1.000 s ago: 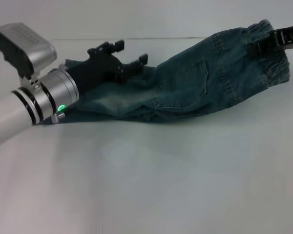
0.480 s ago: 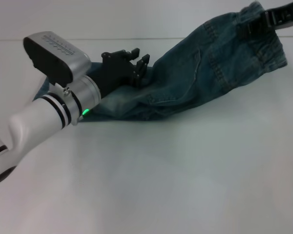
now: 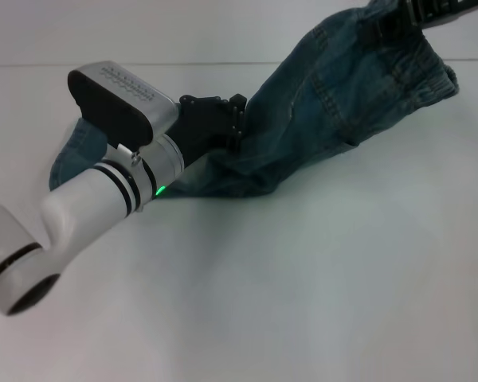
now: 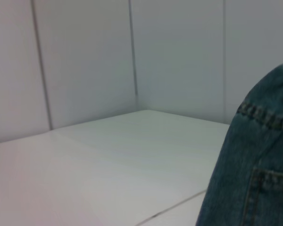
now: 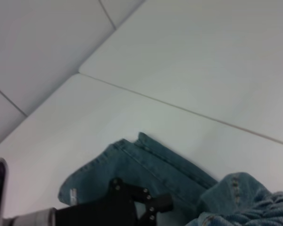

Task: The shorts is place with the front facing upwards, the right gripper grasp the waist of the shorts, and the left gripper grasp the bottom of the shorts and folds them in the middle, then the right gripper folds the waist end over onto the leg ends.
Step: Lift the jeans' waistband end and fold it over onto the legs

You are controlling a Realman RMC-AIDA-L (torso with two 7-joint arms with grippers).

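On white table [image 3: 319,302] — rumpled denim shorts [image 3: 342,87]

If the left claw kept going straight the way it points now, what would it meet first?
Most likely the shorts: the left claw points right at the raised denim, seemingly touching it already, though depth is hard to judge.

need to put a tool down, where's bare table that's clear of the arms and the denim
The white table lies bare in front of the blue-green denim shorts and right of the white left arm. It is crowded along the back: the black left gripper sits on the denim, and the black right gripper lifts the waistband.
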